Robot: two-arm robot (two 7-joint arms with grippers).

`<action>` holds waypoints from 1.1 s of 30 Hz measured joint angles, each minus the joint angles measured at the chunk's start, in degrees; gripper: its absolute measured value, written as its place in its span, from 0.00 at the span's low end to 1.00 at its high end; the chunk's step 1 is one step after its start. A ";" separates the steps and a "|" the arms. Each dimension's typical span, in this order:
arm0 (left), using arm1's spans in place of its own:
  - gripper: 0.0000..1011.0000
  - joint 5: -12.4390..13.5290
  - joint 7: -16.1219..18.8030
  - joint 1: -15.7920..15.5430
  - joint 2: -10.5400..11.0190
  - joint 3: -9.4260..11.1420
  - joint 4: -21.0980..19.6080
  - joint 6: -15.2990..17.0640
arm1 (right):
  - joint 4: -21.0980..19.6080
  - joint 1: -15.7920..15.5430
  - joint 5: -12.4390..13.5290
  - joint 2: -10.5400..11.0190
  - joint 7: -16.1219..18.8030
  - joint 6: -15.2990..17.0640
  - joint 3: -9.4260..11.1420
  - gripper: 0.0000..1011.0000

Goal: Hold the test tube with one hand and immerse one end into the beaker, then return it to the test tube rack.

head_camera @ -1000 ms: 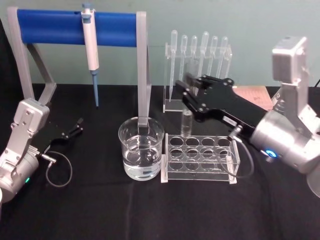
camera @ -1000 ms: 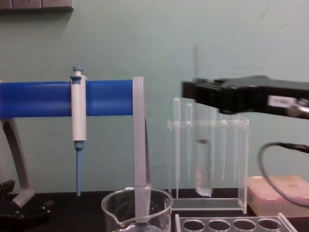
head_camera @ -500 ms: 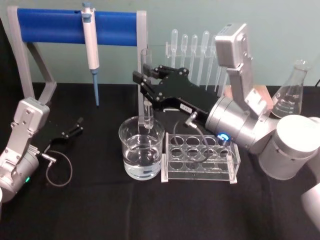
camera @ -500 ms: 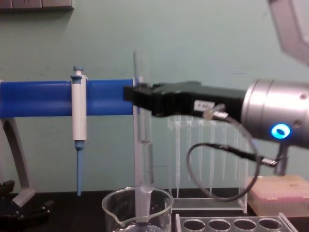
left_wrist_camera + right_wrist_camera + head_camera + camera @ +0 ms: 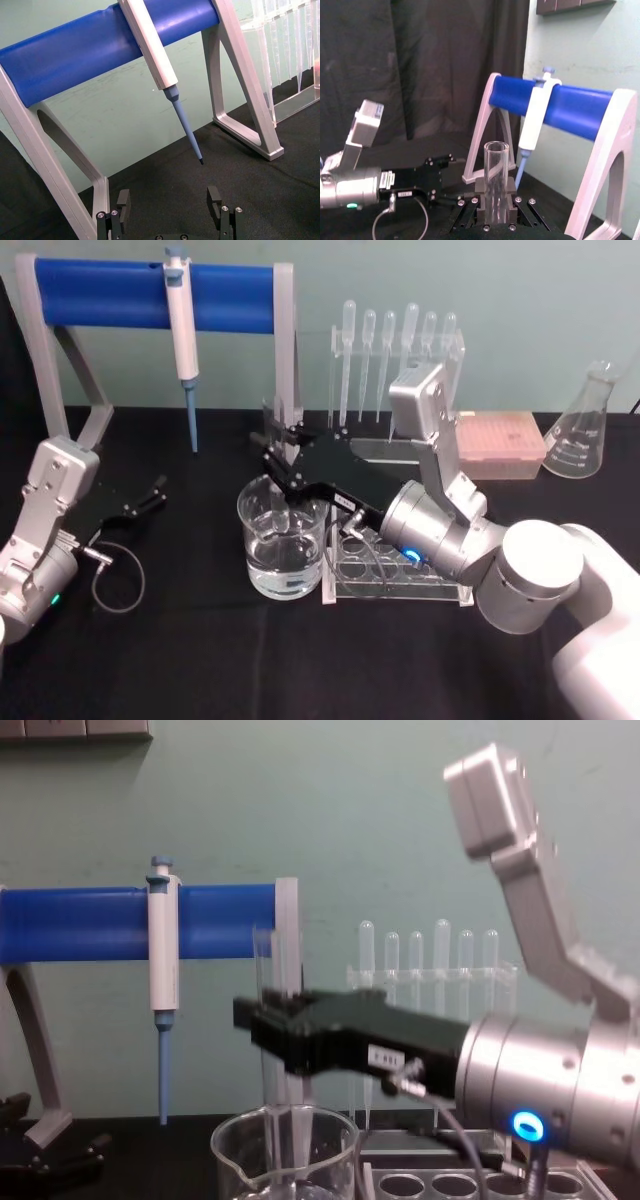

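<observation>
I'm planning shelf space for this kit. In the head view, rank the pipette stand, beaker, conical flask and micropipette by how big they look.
1. pipette stand
2. beaker and conical flask: alike, unranked; the flask sits farther back, and the right hand, holding the test tube, covers some beaker rim
3. micropipette: long but slimmest

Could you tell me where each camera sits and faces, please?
Head: high, looking down; both arms, right gripper holding test tube in beaker.
Chest: low, facing forward; right gripper above beaker.
Left wrist: past open left gripper toward blue stand.
Right wrist: past the tube toward left arm.
Head and chest share the pipette.
</observation>
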 joint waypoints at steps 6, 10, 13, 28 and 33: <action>0.99 0.00 0.00 0.00 0.00 0.00 0.00 0.00 | 2.66 -1.24 -0.49 -0.99 0.62 -2.45 0.19 0.22; 0.99 0.00 0.00 0.00 0.00 0.00 0.00 0.00 | 4.06 -1.88 -0.85 -1.53 1.08 -3.41 0.48 0.22; 0.99 0.00 0.00 0.00 0.00 0.00 0.00 0.00 | 4.40 -2.16 -1.21 -1.69 1.21 -3.54 0.60 0.22; 0.99 0.00 0.00 0.00 0.00 0.00 0.00 0.00 | 4.31 -2.83 -2.17 -2.05 1.21 -3.27 1.29 0.22; 0.99 0.00 0.00 0.00 0.00 0.00 0.00 0.00 | 4.29 -2.82 -2.14 -2.03 1.20 -3.24 1.27 0.22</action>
